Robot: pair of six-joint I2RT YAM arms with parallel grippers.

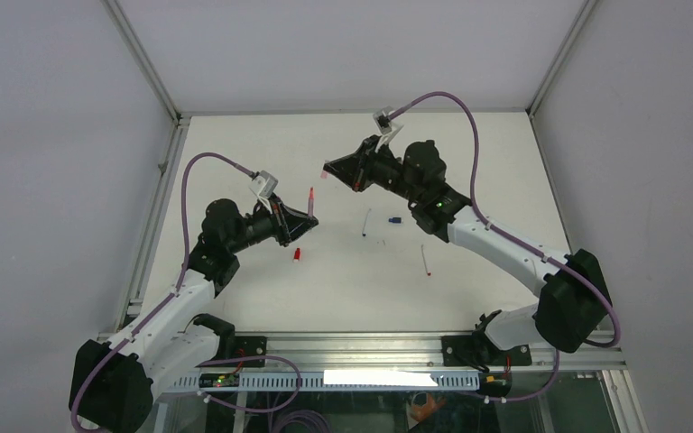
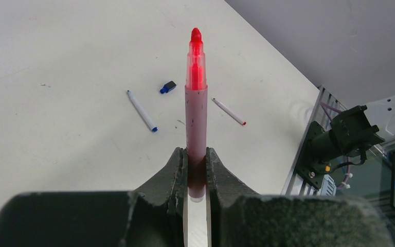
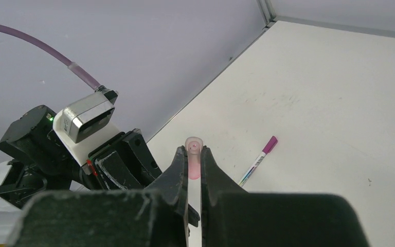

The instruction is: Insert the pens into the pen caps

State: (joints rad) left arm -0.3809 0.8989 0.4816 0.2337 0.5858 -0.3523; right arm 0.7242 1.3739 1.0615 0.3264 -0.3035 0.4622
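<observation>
Your left gripper (image 2: 196,154) is clamped tight on the bottom end of the pale red pen (image 2: 196,113). The pen stands straight out past the jaws with its red tip bare. Your right gripper (image 3: 194,154) is pinched just as tight on the pale pink cap (image 3: 193,146), with only its end showing beyond the fingertips; which end that is cannot be told. Both hang above the left half of the surface (image 1: 469,298), the right one nearer the far edge, with pen and cap well apart.

The pen looks light and stiff, but held so low its long free end will probably lever sideways if the tip meets the cap's rim off-centre. The smooth barrel may also slide back through the pads under a push. The cap is small, hard and likely slick, so it could twist or pop out.

Lying on the surface are the blue cap (image 2: 168,87), the blue-tipped white pen (image 2: 142,110), the red-tipped white pen (image 2: 229,111), the red cap (image 1: 297,254) and the magenta-ended pen (image 3: 258,160). Take these pens mid-barrel.
</observation>
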